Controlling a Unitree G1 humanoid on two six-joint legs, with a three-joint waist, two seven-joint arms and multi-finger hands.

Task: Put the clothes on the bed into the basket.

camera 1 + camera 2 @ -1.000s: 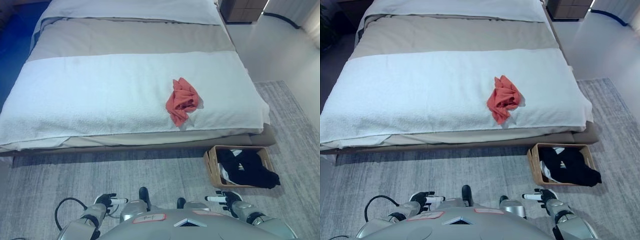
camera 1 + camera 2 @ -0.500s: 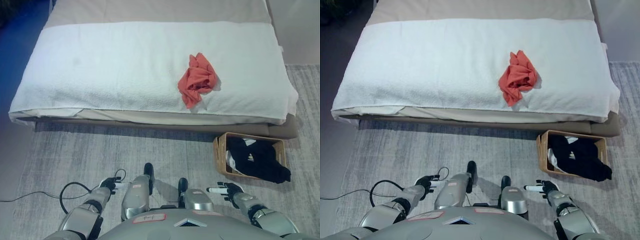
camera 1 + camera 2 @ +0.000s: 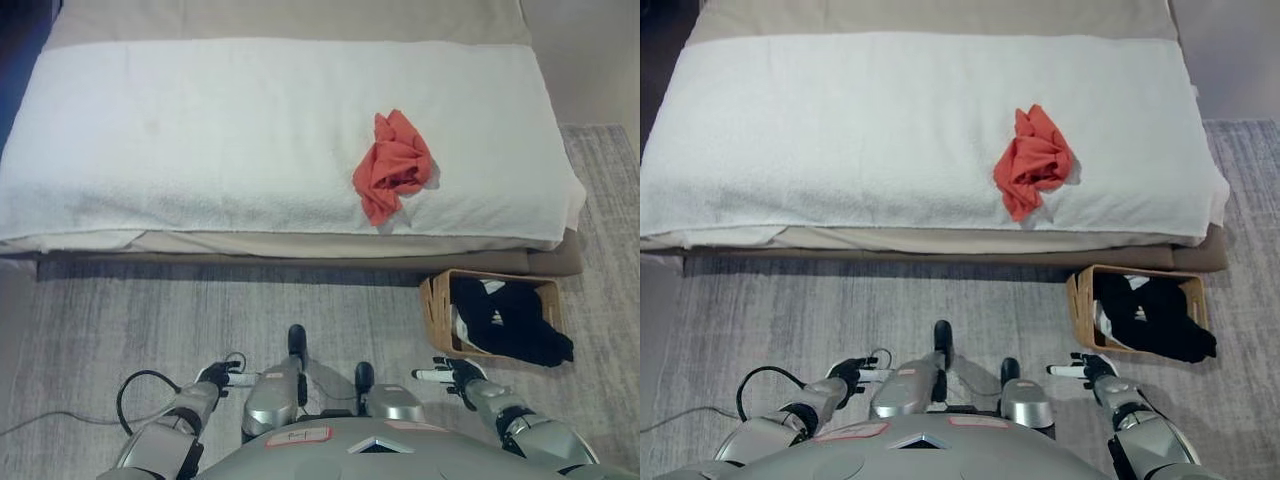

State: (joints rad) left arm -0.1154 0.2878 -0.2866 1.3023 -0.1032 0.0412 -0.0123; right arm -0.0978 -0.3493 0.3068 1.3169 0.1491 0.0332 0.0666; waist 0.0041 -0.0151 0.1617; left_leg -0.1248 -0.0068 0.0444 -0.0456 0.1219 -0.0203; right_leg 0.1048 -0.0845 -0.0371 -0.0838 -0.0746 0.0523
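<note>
A crumpled red-orange garment [image 3: 393,165] lies on the white blanket of the bed [image 3: 200,140], towards its right front edge. A wicker basket [image 3: 436,318] stands on the grey rug just below the bed's right front corner, with black clothes [image 3: 510,322] in it that hang over its right rim. My left hand [image 3: 218,377] and my right hand [image 3: 452,374] hang low near the bottom of the view, far from the garment. Both have relaxed fingers and hold nothing.
The bed spans the top of the view, with a beige sheet [image 3: 300,18] at the far side. A grey rug [image 3: 150,320] covers the floor between me and the bed. Pale bare floor [image 3: 590,60] lies to the bed's right.
The camera has shifted, so the bed and basket sit a little further left and the view is squarer to the bed. The garment, the basket and both hands have not moved otherwise.
</note>
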